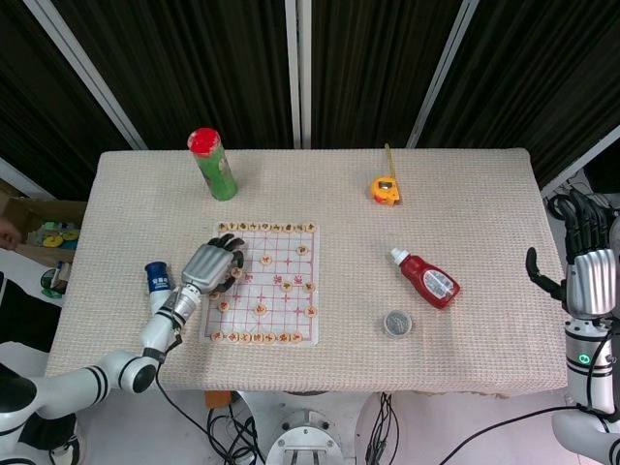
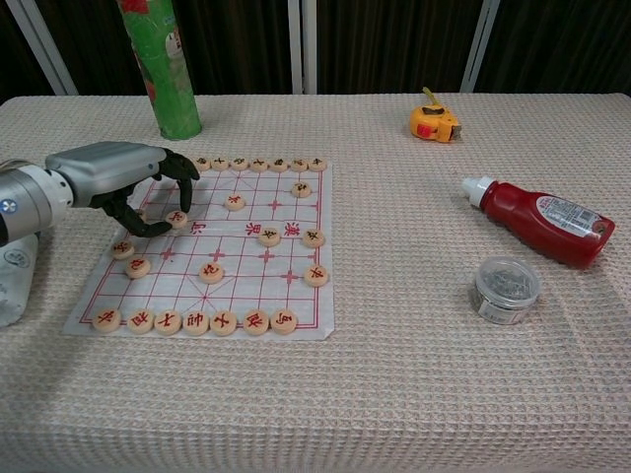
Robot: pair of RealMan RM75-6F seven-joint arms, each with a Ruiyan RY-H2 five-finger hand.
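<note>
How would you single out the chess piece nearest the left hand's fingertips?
On the paper chessboard, look along its left side, where the left hand arches over it. The piece lies right at the thumb tip, with another disc on its line under the hand, ahead of two discs nearer the left edge.

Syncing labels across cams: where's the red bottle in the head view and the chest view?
Head view: red bottle lies on its side right of centre, white cap toward upper left, right of the board.
Chest view: bottle at far right, mid-height, cap pointing left.
Shared landmark: the small round tin sits just in front of the bottle in both views, apart from it.
</note>
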